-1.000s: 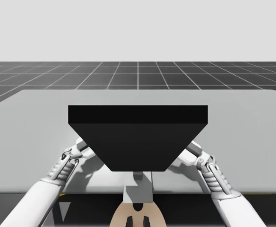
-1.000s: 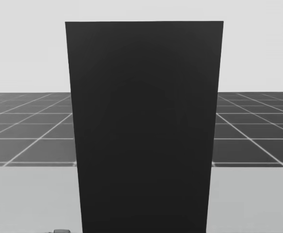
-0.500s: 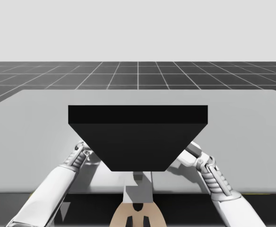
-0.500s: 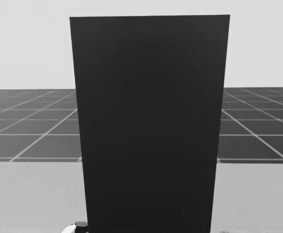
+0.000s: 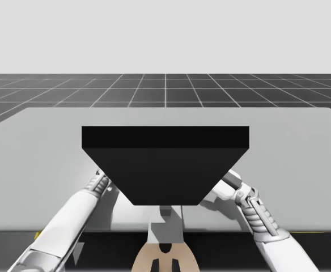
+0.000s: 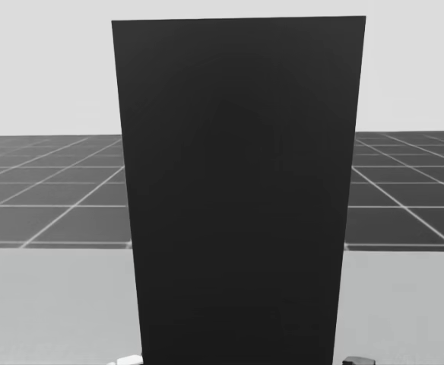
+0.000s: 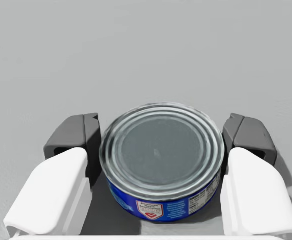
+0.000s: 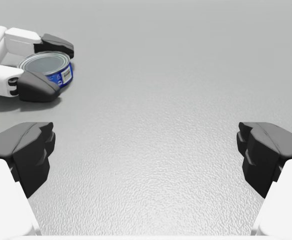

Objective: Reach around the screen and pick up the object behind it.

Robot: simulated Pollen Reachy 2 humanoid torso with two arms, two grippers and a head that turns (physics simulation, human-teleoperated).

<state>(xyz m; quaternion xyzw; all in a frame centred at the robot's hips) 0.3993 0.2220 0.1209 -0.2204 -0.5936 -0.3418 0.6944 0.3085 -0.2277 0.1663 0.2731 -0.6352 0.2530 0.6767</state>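
Blue can point(image 7: 162, 162) sits clamped in my left claw point(image 7: 161, 134).

Grey table point(image 5: 301, 170) — black screen point(image 5: 165, 164) upright mid-table; low blue can point(image 7: 162, 162) upright on bare grey surface.

A screen point(image 5: 165, 164) is set upright on the table point(image 5: 301, 147), midway across and near the front edge. The left arm point(image 5: 69, 221) is seen at the screen's left side and the right arm point(image 5: 256, 215) at its right, both gripper ends hidden by it. A can point(image 7: 162, 155) is stood on the table between the fingers of the left gripper point(image 7: 161, 137), touched from both sides. The right gripper point(image 8: 147, 147) is held well apart from the can, which lies ahead and to its side
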